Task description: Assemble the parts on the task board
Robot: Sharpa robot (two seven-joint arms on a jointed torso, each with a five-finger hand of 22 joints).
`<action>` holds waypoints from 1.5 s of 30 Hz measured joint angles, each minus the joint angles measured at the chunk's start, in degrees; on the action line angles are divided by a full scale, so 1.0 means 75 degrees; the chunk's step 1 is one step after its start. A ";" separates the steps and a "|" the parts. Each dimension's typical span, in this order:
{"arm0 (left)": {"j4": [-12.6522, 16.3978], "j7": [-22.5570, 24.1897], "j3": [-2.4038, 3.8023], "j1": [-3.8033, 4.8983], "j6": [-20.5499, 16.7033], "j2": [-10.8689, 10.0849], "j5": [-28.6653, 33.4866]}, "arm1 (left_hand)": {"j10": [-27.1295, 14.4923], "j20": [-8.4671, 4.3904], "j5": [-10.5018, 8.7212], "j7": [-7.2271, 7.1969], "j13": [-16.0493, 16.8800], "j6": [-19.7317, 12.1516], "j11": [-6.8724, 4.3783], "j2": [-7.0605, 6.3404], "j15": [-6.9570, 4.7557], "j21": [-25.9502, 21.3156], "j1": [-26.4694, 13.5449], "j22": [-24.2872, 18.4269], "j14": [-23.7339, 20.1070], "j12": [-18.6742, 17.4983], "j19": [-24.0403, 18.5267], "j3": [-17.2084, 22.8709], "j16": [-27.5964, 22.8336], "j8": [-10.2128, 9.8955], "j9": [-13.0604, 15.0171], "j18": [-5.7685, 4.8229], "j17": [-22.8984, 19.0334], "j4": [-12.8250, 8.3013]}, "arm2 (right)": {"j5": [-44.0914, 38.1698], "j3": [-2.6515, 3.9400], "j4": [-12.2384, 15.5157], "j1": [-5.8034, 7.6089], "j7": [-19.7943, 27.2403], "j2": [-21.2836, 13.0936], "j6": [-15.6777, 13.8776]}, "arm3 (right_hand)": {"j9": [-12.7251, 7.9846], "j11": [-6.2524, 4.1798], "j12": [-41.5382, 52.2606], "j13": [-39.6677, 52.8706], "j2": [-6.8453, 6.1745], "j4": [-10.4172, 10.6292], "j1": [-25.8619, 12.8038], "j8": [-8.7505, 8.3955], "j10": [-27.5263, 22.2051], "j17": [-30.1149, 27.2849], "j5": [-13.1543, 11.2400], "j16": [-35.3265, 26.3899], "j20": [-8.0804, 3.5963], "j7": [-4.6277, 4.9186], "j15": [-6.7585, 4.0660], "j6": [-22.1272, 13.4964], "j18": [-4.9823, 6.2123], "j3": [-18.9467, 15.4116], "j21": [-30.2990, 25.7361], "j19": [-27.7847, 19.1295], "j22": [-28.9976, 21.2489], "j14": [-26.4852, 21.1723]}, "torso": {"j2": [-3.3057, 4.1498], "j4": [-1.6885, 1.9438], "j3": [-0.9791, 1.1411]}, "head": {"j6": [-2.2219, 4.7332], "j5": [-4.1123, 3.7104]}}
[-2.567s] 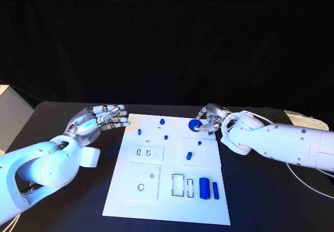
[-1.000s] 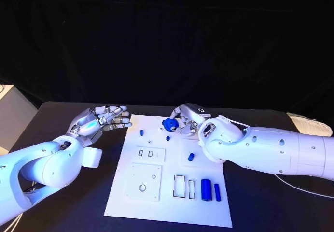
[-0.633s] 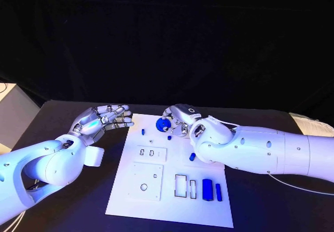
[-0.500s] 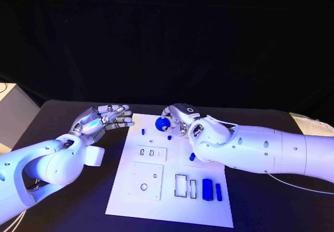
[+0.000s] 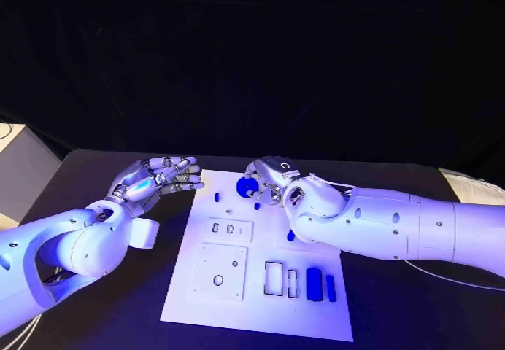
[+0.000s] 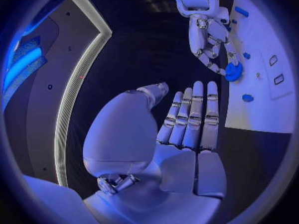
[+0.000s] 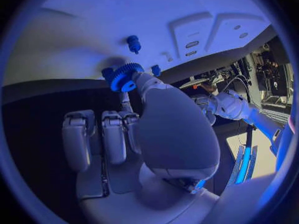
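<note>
The white task board (image 5: 252,313) lies in the middle of the black table. My right hand (image 5: 271,177) hovers over the board's far edge and pinches a blue gear (image 5: 247,187) between thumb and finger; the gear (image 7: 124,77) shows toothed in the right wrist view, just above the board (image 7: 93,25). Small blue pegs (image 5: 218,197) (image 5: 257,206) (image 5: 290,235) stand on the board near it. My left hand (image 5: 157,179) is raised beside the board's far left corner, fingers apart, holding nothing. The left wrist view shows the left hand (image 6: 187,119), the right hand (image 6: 212,40) and the gear (image 6: 233,71).
Two raised plates with slots (image 5: 228,229) (image 5: 219,271) sit on the board's left half. Rectangular cut-outs (image 5: 271,278) and two blue blocks (image 5: 314,283) (image 5: 330,288) lie near the front right. A pale box (image 5: 16,168) stands off the table's left side.
My right hand has carried the gear leftward along the board's far edge, from the right corner toward the middle. The left hand has stayed raised and empty.
</note>
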 measured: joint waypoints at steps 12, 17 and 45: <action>-0.0013 -0.0002 0.0000 0.0000 0.0009 0.0020 0.0000 | 0.0000 0.0000 0.0000 0.0000 0.0000 0.0000 0.0000 0.0000 0.0000 0.0000 0.0000 0.0000 0.0000 -0.0003 0.0000 0.0000 0.0000 0.0000 0.0000 0.0000 -0.0001 0.0000 | -0.0042 -0.0005 -0.0075 -0.0037 -0.0036 0.0114 0.0117 | 0.0002 0.0000 0.0000 -0.0001 -0.0048 0.0002 -0.0029 0.0008 0.0000 0.0000 -0.0028 0.0000 0.0000 -0.0003 -0.0028 0.0004 0.0000 0.0001 0.0000 0.0000 -0.0001 0.0029 | 0.0001 0.0000 0.0001 | -0.0052 0.0008; -0.0013 -0.0003 0.0000 0.0000 0.0012 0.0018 0.0000 | 0.0000 0.0000 0.0000 0.0000 0.0000 0.0000 0.0000 0.0000 0.0000 0.0000 0.0000 0.0000 0.0000 -0.0027 0.0000 0.0000 0.0000 0.0000 0.0000 0.0000 -0.0001 0.0000 | -0.0064 -0.0002 -0.0085 -0.0043 -0.0037 0.0118 0.0125 | 0.0002 0.0000 0.0000 -0.0001 -0.0047 0.0002 -0.0028 0.0008 0.0000 0.0000 -0.0029 0.0000 0.0000 -0.0003 -0.0027 0.0004 0.0000 0.0001 0.0000 0.0000 0.0002 0.0029 | 0.0001 0.0000 0.0001 | -0.0066 0.0019; -0.0033 -0.0008 0.0000 0.0000 0.0022 0.0025 0.0001 | 0.0028 0.0027 0.0000 0.0000 0.0000 0.0000 0.0028 0.0000 0.0000 0.0031 0.0000 0.0000 0.0000 -0.0026 -0.0028 0.0022 0.0036 0.0000 -0.0006 0.0000 0.0017 -0.0022 | -0.0208 0.0001 -0.0097 -0.0078 -0.0055 0.0119 0.0124 | 0.0002 0.0001 0.0000 0.0004 -0.0046 -0.0009 -0.0027 0.0008 0.0000 -0.0001 -0.0009 0.0000 0.0001 -0.0003 -0.0026 0.0004 0.0000 0.0053 0.0031 0.0000 0.0003 0.0029 | -0.0004 -0.0009 0.0000 | -0.0120 0.0037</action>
